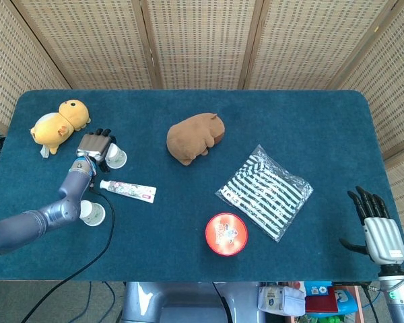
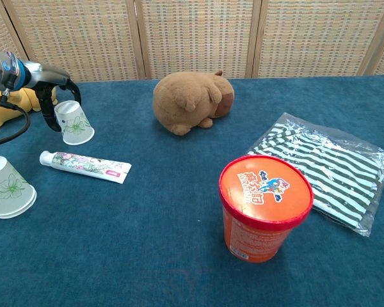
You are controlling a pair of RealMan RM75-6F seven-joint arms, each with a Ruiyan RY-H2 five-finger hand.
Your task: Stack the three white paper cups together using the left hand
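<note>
Two white paper cups with a green flower print stand upside down on the blue table. One cup (image 1: 116, 159) (image 2: 75, 124) is at the left, near the yellow plush. My left hand (image 1: 95, 145) (image 2: 50, 89) is over its top, with fingers curving down on both sides of it; I cannot tell if they touch. The other cup (image 1: 91, 213) (image 2: 6, 189) stands nearer the front edge, beside my left forearm. A third cup is not visible. My right hand (image 1: 376, 230) hovers over the table near its front right corner, fingers spread and empty.
A toothpaste tube (image 1: 128, 190) (image 2: 85, 166) lies between the two cups. A yellow plush (image 1: 57, 125) sits at the far left, a brown plush (image 1: 194, 138) in the middle, a striped bag (image 1: 264, 192) to the right and a red-lidded tub (image 1: 226, 233) near the front.
</note>
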